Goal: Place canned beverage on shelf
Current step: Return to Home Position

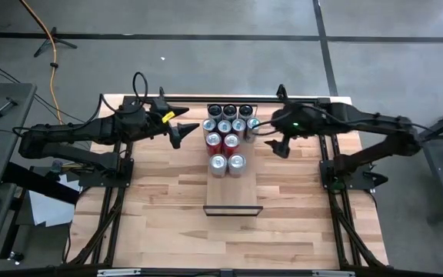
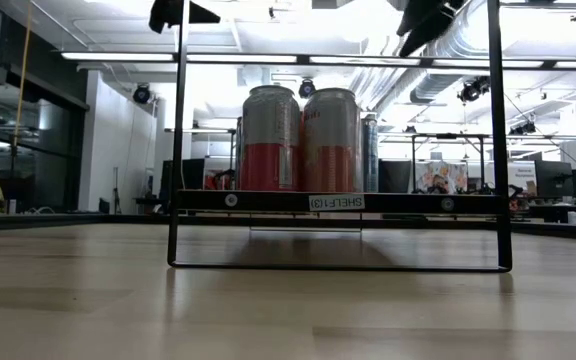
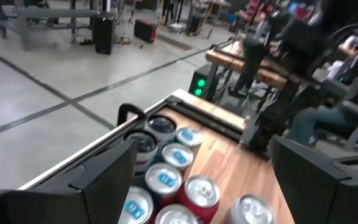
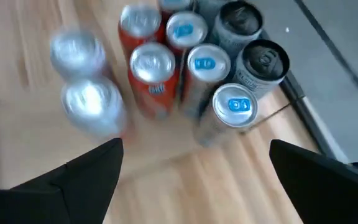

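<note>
Cans [image 1: 227, 138] on shelf [image 1: 233, 194], middle of frame: likely smooth, slippery, dent easy. Grab round middle of side. Left hand [image 3: 204, 149], right hand [image 4: 196, 146] spread, empty.

Arms [image 1: 75, 137] matte blk; green LED [image 1: 294, 117] R wrist

White sticker [image 2: 336, 202] on the front edge of the shelf [image 2: 228, 201], low view, reads "SHELF(13)" or close to it; the digits are small and not certain. Lettering on the two front cans [image 2: 271, 140] standing on the shelf is too blurred to read.
</note>
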You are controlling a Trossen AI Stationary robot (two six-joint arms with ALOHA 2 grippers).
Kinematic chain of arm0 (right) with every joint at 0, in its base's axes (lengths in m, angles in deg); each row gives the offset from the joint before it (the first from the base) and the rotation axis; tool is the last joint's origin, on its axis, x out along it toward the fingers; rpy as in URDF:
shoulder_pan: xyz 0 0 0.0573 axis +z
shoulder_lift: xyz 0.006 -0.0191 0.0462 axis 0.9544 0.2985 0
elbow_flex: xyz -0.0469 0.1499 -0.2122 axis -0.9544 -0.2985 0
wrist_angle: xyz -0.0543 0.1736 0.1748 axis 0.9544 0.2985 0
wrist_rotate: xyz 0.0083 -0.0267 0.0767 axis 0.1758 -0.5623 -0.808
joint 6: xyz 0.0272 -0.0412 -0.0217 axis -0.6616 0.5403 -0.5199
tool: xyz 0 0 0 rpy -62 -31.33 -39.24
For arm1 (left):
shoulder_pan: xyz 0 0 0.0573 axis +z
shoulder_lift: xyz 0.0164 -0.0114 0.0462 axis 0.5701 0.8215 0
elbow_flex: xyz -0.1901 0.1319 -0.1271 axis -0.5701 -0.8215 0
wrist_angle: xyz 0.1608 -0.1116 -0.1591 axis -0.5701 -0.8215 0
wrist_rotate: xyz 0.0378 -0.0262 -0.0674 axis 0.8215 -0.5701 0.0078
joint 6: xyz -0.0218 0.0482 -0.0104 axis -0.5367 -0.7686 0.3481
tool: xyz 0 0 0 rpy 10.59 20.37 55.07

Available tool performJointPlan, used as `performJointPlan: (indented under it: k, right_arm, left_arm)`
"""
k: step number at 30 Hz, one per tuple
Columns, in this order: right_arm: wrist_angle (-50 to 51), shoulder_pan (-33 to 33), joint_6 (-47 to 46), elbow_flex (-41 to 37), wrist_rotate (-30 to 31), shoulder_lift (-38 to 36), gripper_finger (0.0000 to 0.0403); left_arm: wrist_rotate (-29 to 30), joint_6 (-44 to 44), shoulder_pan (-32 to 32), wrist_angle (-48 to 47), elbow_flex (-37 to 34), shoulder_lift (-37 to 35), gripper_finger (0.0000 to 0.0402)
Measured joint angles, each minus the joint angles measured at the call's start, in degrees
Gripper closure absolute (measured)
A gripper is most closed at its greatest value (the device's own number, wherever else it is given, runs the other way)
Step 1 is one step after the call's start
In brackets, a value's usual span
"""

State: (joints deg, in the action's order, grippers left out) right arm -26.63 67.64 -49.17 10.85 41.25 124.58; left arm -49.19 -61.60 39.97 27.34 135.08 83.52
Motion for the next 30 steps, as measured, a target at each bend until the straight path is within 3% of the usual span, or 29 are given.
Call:
performJointPlan:
  k: [7, 11, 15, 20, 25, 30]
  right_arm:
    - [-23.5, 0.0, -14.6, -14.3, -7.0, -11.4, 0.0012]
    - [-37.9, 0.0, -12.1, -17.1, -11.3, -13.4, 0.0012]
    - [-46.6, 0.0, -8.2, -17.3, -11.8, -13.1, 0.0012]
    - [-50.6, 0.0, -5.5, -17.3, -10.1, -11.8, 0.0012]
    - [-50.5, 0.0, -5.6, -17.3, -10.0, -10.8, 0.0013]
    - [-50.5, 0.0, -5.6, -17.4, -10.0, -10.8, 0.0047]
  left_arm:
    - [-0.3, 0.0, 0.0, 5.7, 0.0, 0.0, 0.0076]
    - [-0.3, 0.0, 0.0, 8.5, 0.0, 0.0, 0.0076]
    - [-0.9, 1.7, 0.0, 10.2, 0.0, 0.0, 0.0076]
    - [-4.7, 5.4, -0.2, 10.4, 0.0, 0.0, 0.0076]
    - [-5.0, 3.1, -2.1, 10.4, 0.0, 0.0, 0.0084]
    - [-1.2, -0.9, -3.4, 10.4, 0.0, -0.6, 0.0132]
